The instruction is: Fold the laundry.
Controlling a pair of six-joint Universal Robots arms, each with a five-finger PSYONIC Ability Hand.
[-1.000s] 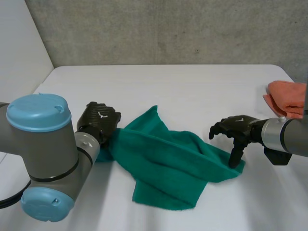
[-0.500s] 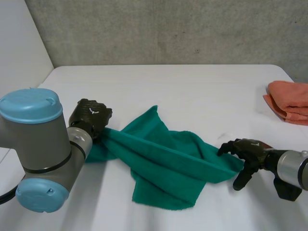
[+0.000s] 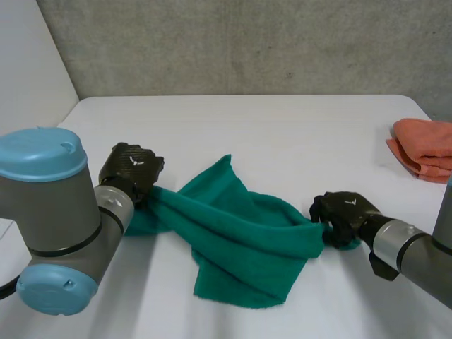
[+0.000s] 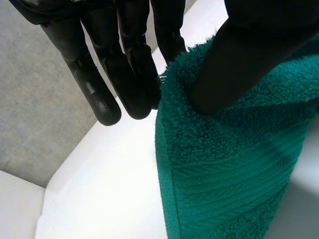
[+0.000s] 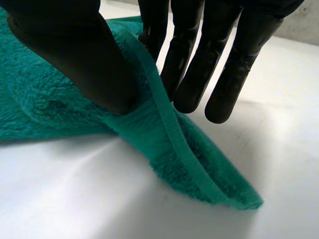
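Note:
A green towel [image 3: 233, 236] lies crumpled across the middle of the white table [image 3: 282, 134], stretched between both hands. My left hand [image 3: 132, 169] is shut on the towel's left corner; in the left wrist view the thumb [image 4: 239, 59] presses the terry cloth [image 4: 234, 164] against the fingers [image 4: 129, 64]. My right hand [image 3: 340, 215] is shut on the towel's right corner, low at the table. In the right wrist view the thumb [image 5: 75, 55] pinches the hemmed edge [image 5: 174, 144] against the fingers [image 5: 194, 59].
A folded orange cloth [image 3: 424, 147] lies at the table's far right edge. A grey concrete wall [image 3: 247, 42] stands behind the table. My left arm's grey elbow with its blue cap [image 3: 42, 212] rises at the near left.
The right hand dropped to the towel's right corner and its fingers closed on it. The left hand drew slightly left with its corner, pulling the towel tauter.

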